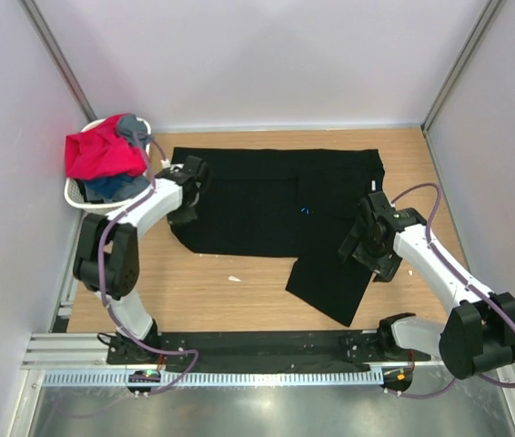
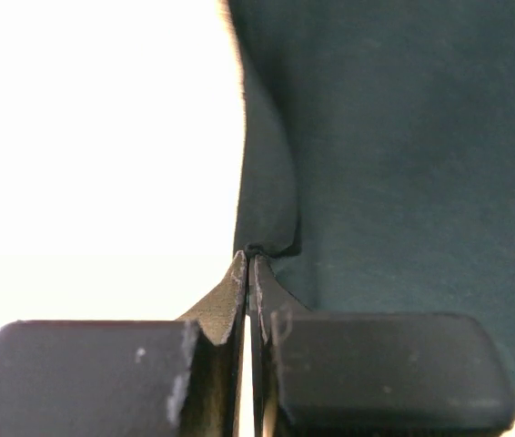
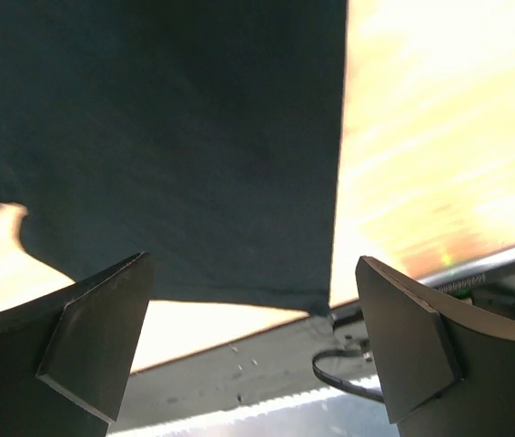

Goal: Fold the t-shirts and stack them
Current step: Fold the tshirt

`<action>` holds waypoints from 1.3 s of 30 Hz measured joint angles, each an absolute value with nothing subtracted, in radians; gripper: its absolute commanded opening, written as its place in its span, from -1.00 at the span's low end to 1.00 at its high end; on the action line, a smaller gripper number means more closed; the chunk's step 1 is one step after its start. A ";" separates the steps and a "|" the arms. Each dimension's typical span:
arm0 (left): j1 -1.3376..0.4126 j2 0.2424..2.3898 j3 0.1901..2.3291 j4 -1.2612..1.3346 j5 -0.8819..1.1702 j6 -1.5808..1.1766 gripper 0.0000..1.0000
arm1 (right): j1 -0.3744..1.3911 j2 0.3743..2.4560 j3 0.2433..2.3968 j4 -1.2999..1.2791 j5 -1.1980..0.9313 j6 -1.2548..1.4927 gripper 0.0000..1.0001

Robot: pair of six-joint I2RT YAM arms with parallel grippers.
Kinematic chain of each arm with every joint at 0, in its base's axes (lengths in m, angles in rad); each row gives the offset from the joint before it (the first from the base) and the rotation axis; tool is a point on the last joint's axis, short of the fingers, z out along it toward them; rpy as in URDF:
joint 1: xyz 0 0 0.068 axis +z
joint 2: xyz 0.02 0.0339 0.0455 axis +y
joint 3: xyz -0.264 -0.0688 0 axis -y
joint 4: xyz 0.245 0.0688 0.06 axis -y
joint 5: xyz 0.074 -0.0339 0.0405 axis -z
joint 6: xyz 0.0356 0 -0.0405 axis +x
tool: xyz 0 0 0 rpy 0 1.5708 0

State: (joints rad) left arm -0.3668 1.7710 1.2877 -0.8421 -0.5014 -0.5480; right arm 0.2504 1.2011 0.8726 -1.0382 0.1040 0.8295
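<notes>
The black t-shirt [image 1: 276, 205] lies spread on the wooden table, with a tiny light-blue print [image 1: 304, 211] near its middle and a flap reaching toward the near edge [image 1: 330, 278]. My left gripper [image 1: 187, 211] is shut on the shirt's left edge; the left wrist view shows a pinched fold of black cloth [image 2: 267, 244] at the tips of its closed fingers [image 2: 239, 291]. My right gripper [image 1: 356, 246] is open and empty above the shirt's near-right flap [image 3: 166, 137]. Red-pink [image 1: 103, 153], grey [image 1: 133, 127] and blue [image 1: 116, 187] t-shirts are piled in the basket.
The white laundry basket [image 1: 75, 193] stands at the far left by the wall. A small white scrap [image 1: 234, 279] lies on the wood near the shirt. A metal rail [image 1: 257, 373] with cables runs along the near edge; walls close in left, right and far.
</notes>
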 measured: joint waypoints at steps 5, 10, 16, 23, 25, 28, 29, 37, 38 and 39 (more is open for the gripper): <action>-0.317 1.673 1.200 -0.807 -0.514 -0.648 -0.99 | 0.250 1.182 0.768 -1.059 0.035 0.842 0.91; -0.275 1.672 1.090 -0.773 -0.505 -0.722 -1.00 | 0.250 1.155 0.717 -1.078 -0.019 0.846 0.76; -0.204 1.654 1.029 -0.741 -0.490 -0.762 -0.99 | 0.257 1.102 0.635 -1.060 -0.091 0.851 0.54; -0.163 1.620 1.010 -0.710 -0.467 -0.768 -1.00 | 0.326 1.087 0.563 -1.048 -0.144 0.869 0.38; -0.153 1.620 1.004 -0.706 -0.461 -0.767 -0.99 | 0.360 1.093 0.562 -1.033 -0.148 0.881 0.29; -0.135 1.617 0.995 -0.698 -0.444 -0.767 -1.00 | 0.404 1.108 0.550 -1.000 -0.151 0.914 0.24; -0.130 1.616 0.995 -0.698 -0.439 -0.766 -1.00 | 0.418 1.111 0.544 -0.991 -0.150 0.926 0.21; -0.112 1.616 0.996 -0.689 -0.413 -0.747 -1.00 | 0.489 1.116 0.535 -0.976 -0.128 1.026 0.09; -0.110 1.616 0.996 -0.688 -0.410 -0.746 -1.00 | 0.500 1.119 0.534 -0.976 -0.125 1.038 0.09; -0.108 1.616 0.996 -0.688 -0.407 -0.743 -1.00 | 0.511 1.120 0.534 -0.976 -0.119 1.051 0.10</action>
State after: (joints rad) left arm -0.1078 1.6161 0.9962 -0.6884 -0.4072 -0.7433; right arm 0.5106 1.1202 0.5339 -0.9760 -0.1188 1.0512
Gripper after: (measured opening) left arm 0.005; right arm 0.547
